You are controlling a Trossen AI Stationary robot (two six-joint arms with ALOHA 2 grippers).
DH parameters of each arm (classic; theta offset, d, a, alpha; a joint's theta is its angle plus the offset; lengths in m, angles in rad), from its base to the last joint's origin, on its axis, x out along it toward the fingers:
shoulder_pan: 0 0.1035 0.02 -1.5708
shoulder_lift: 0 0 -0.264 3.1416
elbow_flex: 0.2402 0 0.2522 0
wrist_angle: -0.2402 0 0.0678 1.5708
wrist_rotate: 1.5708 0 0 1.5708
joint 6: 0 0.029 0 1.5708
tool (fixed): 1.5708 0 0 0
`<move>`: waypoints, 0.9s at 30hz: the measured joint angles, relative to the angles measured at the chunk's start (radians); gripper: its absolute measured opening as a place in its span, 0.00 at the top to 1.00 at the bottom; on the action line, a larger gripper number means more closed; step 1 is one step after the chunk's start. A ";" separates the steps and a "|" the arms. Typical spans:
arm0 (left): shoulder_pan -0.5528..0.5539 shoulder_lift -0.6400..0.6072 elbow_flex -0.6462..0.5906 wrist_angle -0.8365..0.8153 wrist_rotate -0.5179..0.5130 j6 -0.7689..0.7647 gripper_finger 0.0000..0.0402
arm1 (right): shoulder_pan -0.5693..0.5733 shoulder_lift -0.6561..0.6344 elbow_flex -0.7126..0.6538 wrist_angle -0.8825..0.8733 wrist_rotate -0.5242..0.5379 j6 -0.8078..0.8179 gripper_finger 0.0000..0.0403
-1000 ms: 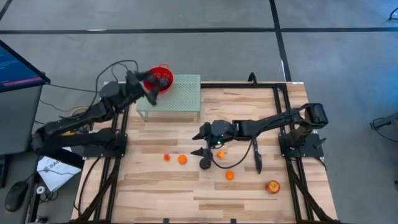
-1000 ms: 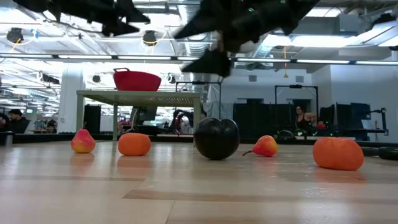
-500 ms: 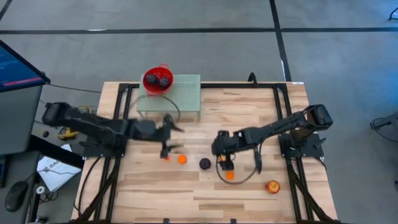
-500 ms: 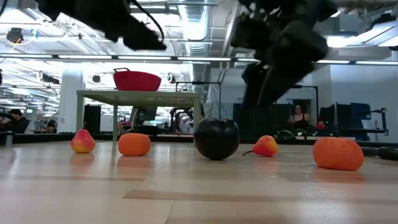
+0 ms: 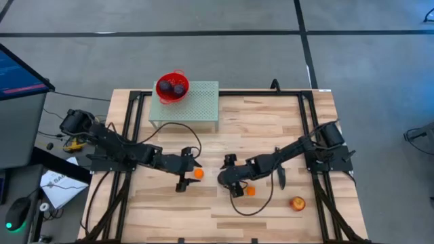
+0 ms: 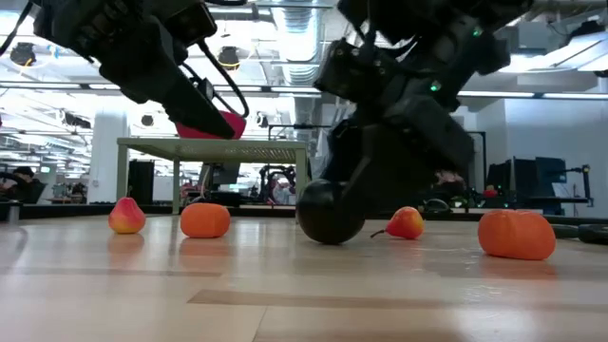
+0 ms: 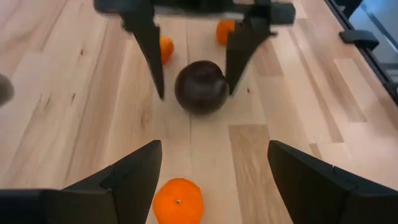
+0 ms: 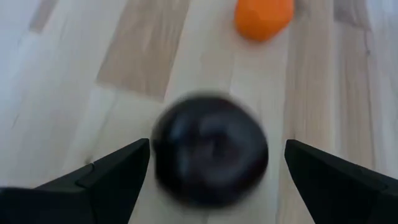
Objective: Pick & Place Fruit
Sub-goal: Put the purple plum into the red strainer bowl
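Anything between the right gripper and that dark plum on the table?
Nothing visible. The right gripper is open with the dark purple plum directly between its fingers on the wooden table; the small orange fruit lies beyond.

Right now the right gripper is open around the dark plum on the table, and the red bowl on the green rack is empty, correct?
Not quite. The red bowl on the green rack holds two dark plums, as the high view shows. The right gripper is indeed open around the dark plum.
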 joint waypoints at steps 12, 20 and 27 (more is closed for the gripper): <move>0.000 -0.119 0.000 0.002 -0.017 -0.016 0.29 | -0.028 0.003 0.000 0.010 -0.067 -0.037 0.24; -0.001 -0.287 0.000 -0.255 -0.098 -0.078 0.29 | -0.040 -0.054 0.000 -0.044 -0.065 -0.033 0.34; -0.081 -0.544 -0.086 -0.384 -0.402 -0.148 0.29 | -0.179 -0.262 0.061 -0.044 -0.078 -0.085 0.34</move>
